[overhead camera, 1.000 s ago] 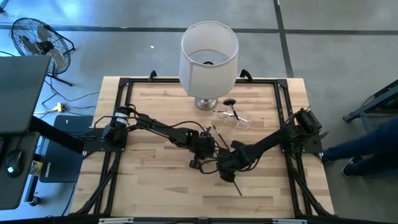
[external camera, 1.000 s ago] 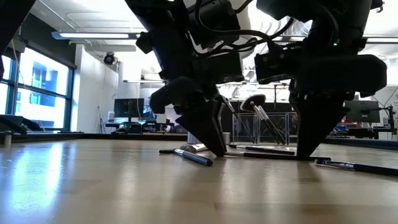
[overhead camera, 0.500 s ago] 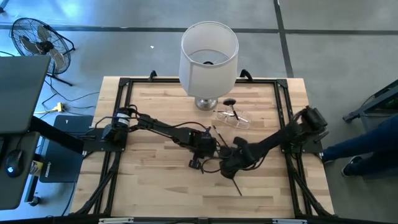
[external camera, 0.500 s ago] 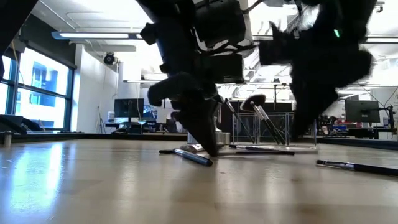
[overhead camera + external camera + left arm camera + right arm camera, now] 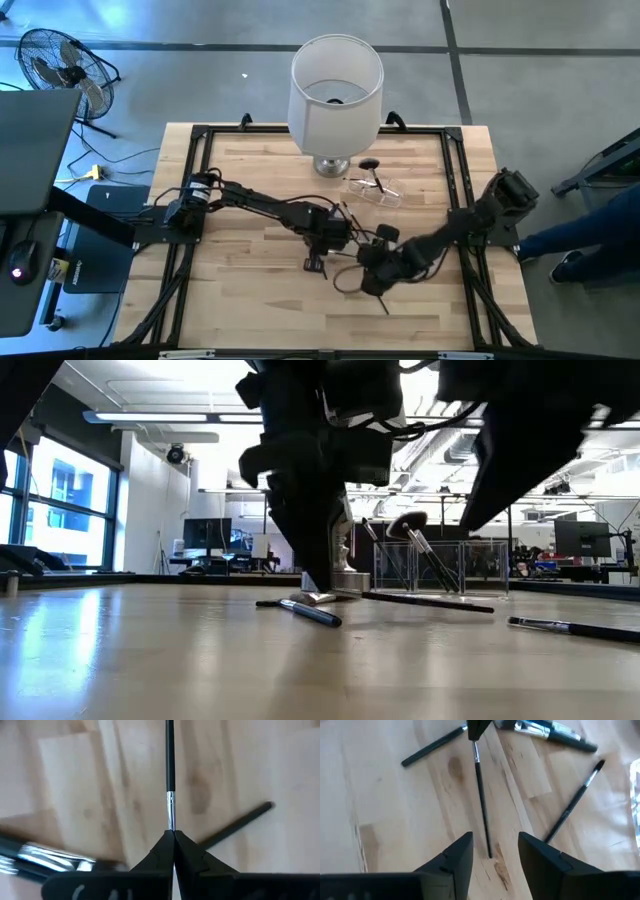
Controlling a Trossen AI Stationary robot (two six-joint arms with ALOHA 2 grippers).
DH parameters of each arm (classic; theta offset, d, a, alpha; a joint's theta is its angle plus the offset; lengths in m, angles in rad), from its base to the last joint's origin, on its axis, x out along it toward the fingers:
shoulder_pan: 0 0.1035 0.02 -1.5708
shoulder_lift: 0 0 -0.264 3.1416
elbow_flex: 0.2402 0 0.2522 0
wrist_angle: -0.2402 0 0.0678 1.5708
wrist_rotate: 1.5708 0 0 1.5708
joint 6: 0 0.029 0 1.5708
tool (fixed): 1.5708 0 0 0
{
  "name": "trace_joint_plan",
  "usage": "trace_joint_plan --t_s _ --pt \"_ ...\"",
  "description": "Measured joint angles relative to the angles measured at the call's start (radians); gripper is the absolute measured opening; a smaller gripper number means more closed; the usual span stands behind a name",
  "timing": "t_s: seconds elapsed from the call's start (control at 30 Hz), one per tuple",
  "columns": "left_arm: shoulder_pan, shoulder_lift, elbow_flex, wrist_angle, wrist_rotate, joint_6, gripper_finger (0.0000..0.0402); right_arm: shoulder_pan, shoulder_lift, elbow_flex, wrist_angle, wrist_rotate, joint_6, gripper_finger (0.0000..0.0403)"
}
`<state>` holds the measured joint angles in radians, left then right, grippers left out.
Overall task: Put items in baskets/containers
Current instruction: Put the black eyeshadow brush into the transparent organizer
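A thin black brush (image 5: pixel 481 805) with a silver ferrule is held just above the wooden table (image 5: pixel 250 290) near its middle. My left gripper (image 5: pixel 173 836) is shut on its ferrule end. My right gripper (image 5: pixel 495 851) hangs open above the handle's other end, touching nothing. Several more thin brushes lie loose around it: a dark one (image 5: pixel 435 745), another dark one (image 5: pixel 572 802) and a thicker one with a silver band (image 5: pixel 545 730). The clear container (image 5: pixel 375 190) stands farther back, and brushes lean inside it, one with a fluffy black head (image 5: pixel 405 525). My left gripper pinches the thin brush between its two fingertips, just past the silver ferrule (image 5: pixel 171 812). The fingers come from above, pointing steeply down (image 5: pixel 320 575). The dark handle (image 5: pixel 430 601) runs away from them low over the table toward its right side.
A big white lampshade on a silver base (image 5: pixel 335 90) stands at the table's far edge, just behind the container. A bluish brush (image 5: pixel 303 610) lies left of my left gripper and another brush (image 5: pixel 570 627) lies at the near right. A black frame (image 5: pixel 200 140) edges the table.
My right gripper has risen off the table, leaving the thin brush behind. My left gripper has risen a little, still at the brush's ferrule end.
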<state>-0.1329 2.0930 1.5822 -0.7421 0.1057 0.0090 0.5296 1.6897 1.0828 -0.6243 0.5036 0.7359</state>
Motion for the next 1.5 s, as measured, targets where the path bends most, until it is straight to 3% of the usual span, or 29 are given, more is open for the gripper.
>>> trace_joint_plan --t_s 0.27,0.57,0.73,1.1,1.5 --pt "0.05 -0.001 0.0 0.006 0.184 -0.12 0.0 0.067 0.014 0.0 0.014 0.051 -0.087 0.014" --pt "0.09 -0.003 0.002 0.1 0.403 -0.25 0.0 0.064 0.061 0.001 0.065 0.048 -0.223 0.014" --pt "0.095 -0.004 0.002 0.159 0.474 -0.311 0.0 0.043 0.067 0.002 0.04 0.048 -0.247 0.014" --pt "0.095 -0.004 0.002 0.186 0.515 -0.426 0.0 -0.018 0.067 0.002 0.015 -0.044 -0.293 0.0133" --pt "0.094 -0.005 0.003 0.306 0.56 -0.59 0.0 -0.026 0.067 0.002 0.011 -0.072 -0.35 0.0083"
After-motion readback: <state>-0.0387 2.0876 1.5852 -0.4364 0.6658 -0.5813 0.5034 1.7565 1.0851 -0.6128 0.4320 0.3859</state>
